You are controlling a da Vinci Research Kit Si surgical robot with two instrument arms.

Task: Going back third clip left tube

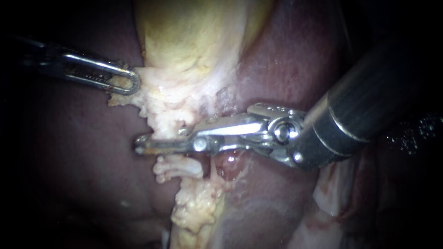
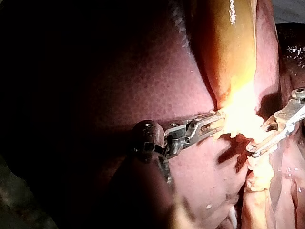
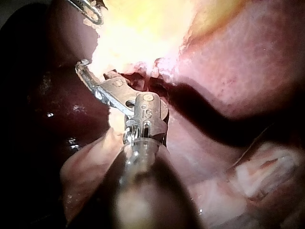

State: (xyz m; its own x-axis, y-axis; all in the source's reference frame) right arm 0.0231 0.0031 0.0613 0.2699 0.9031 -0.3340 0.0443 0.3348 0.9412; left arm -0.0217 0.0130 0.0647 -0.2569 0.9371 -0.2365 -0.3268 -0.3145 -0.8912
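Observation:
The yellow gallbladder (image 1: 184,32) hangs down the middle, ending in ragged pale tissue (image 1: 170,101). My left instrument (image 1: 127,82) comes in from the left, its jaws shut on the edge of that pale tissue and holding it out sideways. My right instrument (image 1: 140,146) reaches in from the right. Its long jaws lie level across the pale stalk, standing open around it. A pale clip (image 1: 177,168) shows just below those jaws. The left wrist view shows both instruments, left (image 2: 214,125) and right (image 2: 251,149).
Dark red liver (image 1: 286,60) surrounds the gallbladder on both sides. A raw red hollow (image 1: 228,163) lies under the right instrument's wrist. More fatty pale tissue (image 1: 194,212) runs down below the clip. The right shaft (image 1: 369,106) fills the upper right.

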